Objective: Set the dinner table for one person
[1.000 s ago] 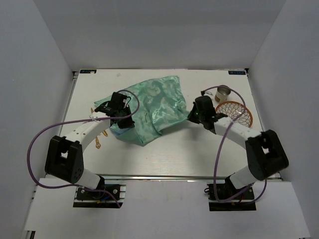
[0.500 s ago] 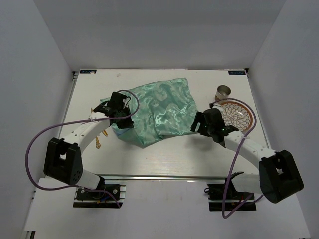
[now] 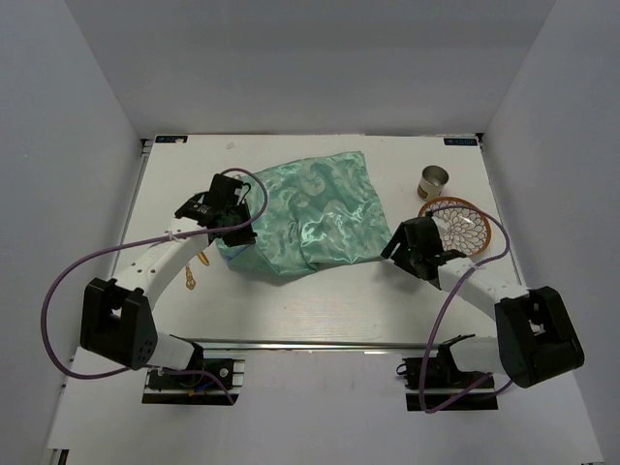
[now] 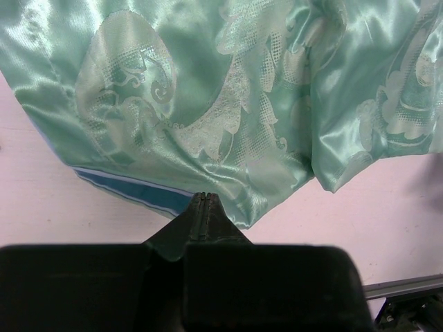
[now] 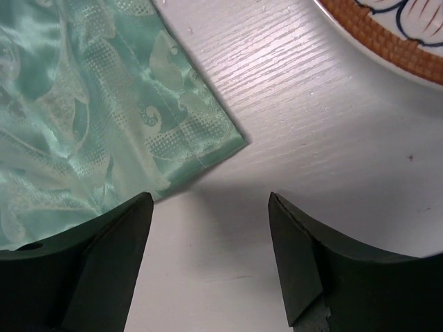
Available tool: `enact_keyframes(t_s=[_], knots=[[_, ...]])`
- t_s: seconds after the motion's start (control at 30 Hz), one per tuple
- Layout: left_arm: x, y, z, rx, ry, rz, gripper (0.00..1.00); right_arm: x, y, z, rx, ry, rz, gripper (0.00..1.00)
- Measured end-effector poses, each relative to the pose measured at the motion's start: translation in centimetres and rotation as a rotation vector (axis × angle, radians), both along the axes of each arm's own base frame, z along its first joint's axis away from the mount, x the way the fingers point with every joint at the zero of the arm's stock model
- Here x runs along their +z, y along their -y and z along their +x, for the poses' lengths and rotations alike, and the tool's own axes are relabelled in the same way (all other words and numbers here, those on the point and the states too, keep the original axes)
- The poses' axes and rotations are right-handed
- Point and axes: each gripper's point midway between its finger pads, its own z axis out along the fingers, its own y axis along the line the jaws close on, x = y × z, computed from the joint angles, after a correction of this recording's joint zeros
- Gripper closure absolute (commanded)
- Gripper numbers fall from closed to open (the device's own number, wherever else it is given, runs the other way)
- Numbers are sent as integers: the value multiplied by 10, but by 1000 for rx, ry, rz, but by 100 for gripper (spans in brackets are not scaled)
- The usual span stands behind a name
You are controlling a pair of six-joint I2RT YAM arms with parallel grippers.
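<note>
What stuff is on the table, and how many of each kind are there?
Green cloth: 1
Plate: 1
Metal cup: 1
Total: 3 things I can name. There are also two small gold things beside the left arm, too small to name, so I left them out.

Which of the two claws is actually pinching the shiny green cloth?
The left gripper: its fingers are shut together on the cloth at its edge. The right gripper hangs open beside the cloth's corner, with only bare table between its fingers.
</note>
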Motion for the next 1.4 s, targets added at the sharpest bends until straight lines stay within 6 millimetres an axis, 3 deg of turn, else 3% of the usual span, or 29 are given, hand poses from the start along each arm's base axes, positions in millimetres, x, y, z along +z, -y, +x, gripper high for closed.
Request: enact_keyframes(t_s=[0.13,0.4,0.5,0.57,0.6,0.83,0.9,0.97,1.03,1.13,1.27,1.33,1.4], knots=[[1,0,-1,-2,3,-6,100,-15,-4,2,-79,-48,53,35],[7,2,-4,-7,19,-25,100,-15,-19,24,-188,-43,172,48],[9,2,-5,-9,25,-30,100,-18,-17,25,-231,-49,181,65],[11,2,-5,-9,28,-32,100,-20,-14,25,-260,-53,178,82],[12,2,-6,-9,30,-34,100,-22,-13,25,-273,-59,176,100],[25,-3,-5,6,71,-37,100,-17,0,21,-296,-53,110,100],[34,-8,-5,23,93,-23,100,9,1,18,-256,5,105,100],[50,-14,-1,44,131,-8,100,54,-2,19,-201,124,137,100],[79,-20,3,75,202,-2,100,111,-5,16,-127,260,170,100],[147,-29,7,123,363,-27,100,194,-10,10,-30,414,201,100],[263,-40,-5,165,635,-133,100,294,-9,-12,68,593,233,100],[312,-45,-24,167,762,-197,98,320,-2,-27,85,650,224,100],[324,-44,-34,152,795,-232,87,330,2,-35,99,679,214,100]])
